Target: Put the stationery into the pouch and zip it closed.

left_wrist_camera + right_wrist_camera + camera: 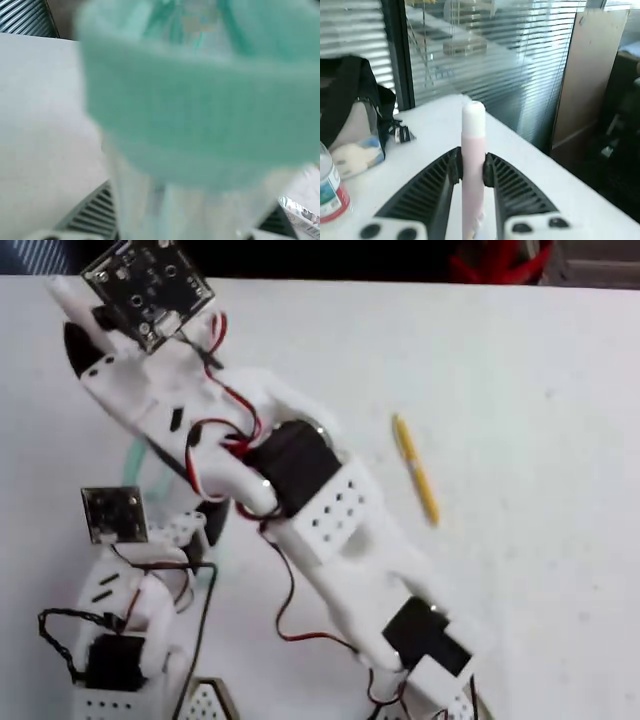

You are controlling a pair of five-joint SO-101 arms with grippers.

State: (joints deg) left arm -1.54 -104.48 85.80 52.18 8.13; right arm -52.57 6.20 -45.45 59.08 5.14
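My right gripper [472,161] is shut on a pale pink and white tube [473,145], which stands upright between the black fingers [427,190]. From above, the right arm [300,500] stretches from the near right to the far left corner, with its gripper [75,330] raised there. A yellow pen [415,470] lies on the table to the right of that arm. The teal pouch [200,115] sits blurred and very close to my left wrist camera. From above, just a teal edge of the pouch [133,455] peeks out under the right arm, by the left arm [130,590].
The white table [540,390] has open room on its right half. In the right wrist view a black bag [350,95] and a bottle [330,195] stand on a table, with window blinds behind.
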